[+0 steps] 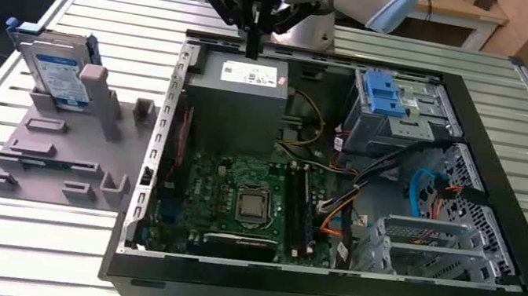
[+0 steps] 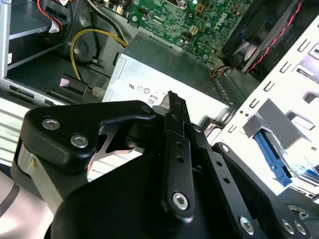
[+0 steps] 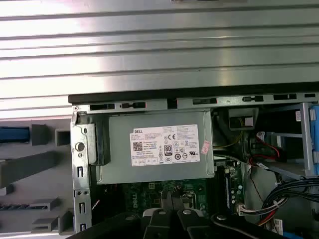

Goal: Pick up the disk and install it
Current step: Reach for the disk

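Note:
The disk (image 1: 55, 74), silver with a white-and-blue label and blue rails, stands upright in a grey holder (image 1: 61, 156) on the table, at the exterior view's left, outside the computer case. My gripper (image 1: 253, 49) hangs over the case's far edge, just above the grey power-supply box (image 1: 243, 81), well away from the disk. Its black fingers are pressed together with nothing between them, as both wrist views show: gripper (image 2: 172, 97), gripper (image 3: 172, 199). A blue strip (image 3: 15, 133) beside the grey holder in the first wrist view may be the disk's rail.
The open black computer case (image 1: 511, 195) holds a green motherboard (image 1: 246, 197), a metal cage with a blue latch (image 1: 391, 98) at the far right, a lower metal cage (image 1: 429, 246) and loose cables (image 1: 418, 180). The slatted metal table (image 1: 14, 252) surrounds it.

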Robot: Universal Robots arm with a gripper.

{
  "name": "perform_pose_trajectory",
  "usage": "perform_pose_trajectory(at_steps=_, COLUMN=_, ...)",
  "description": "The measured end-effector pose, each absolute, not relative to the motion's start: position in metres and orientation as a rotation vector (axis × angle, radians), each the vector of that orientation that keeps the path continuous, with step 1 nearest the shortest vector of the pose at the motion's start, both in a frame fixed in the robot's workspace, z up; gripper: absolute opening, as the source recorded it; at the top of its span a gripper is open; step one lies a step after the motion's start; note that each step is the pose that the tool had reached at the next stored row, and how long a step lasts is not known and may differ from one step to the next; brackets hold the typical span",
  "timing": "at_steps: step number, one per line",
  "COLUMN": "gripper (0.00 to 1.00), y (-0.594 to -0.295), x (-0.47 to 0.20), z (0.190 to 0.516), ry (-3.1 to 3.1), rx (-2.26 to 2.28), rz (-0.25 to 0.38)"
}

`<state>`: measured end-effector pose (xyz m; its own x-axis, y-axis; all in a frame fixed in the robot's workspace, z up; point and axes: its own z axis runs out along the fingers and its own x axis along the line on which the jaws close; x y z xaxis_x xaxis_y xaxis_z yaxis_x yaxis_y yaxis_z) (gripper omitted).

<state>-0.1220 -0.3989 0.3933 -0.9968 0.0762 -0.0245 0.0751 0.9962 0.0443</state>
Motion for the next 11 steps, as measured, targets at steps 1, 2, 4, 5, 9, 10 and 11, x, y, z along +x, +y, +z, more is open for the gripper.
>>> perform_pose_trajectory(at_steps=1, gripper=0.11, y=-0.3989, x=-0.1220, z=0.3933, ry=3.112, rx=0.118, rz=0.068)
perform_pose_trajectory(at_steps=2, gripper=0.11, y=-0.3989, x=-0.1219, z=0.3933, ry=3.112, rx=0.118, rz=0.068)
perform_pose_trajectory(at_steps=4, gripper=0.11, y=-0.3989, x=-0.1221, z=0.3933, ry=3.112, rx=0.118, rz=0.068)
perform_pose_trajectory(at_steps=5, gripper=0.11, y=-0.3989, x=-0.1226, z=0.3934, ry=3.113, rx=0.118, rz=0.067)
perform_pose_trajectory(at_steps=9, gripper=0.11, y=-0.3989, x=-0.1246, z=0.3933, ry=3.112, rx=0.118, rz=0.068)
perform_pose_trajectory(at_steps=10, gripper=0.11, y=-0.3989, x=-0.1252, z=0.3933, ry=3.112, rx=0.118, rz=0.068)
perform_pose_trajectory(at_steps=11, gripper=0.11, y=-0.3990, x=-0.1259, z=0.3933, ry=3.112, rx=0.118, rz=0.068)
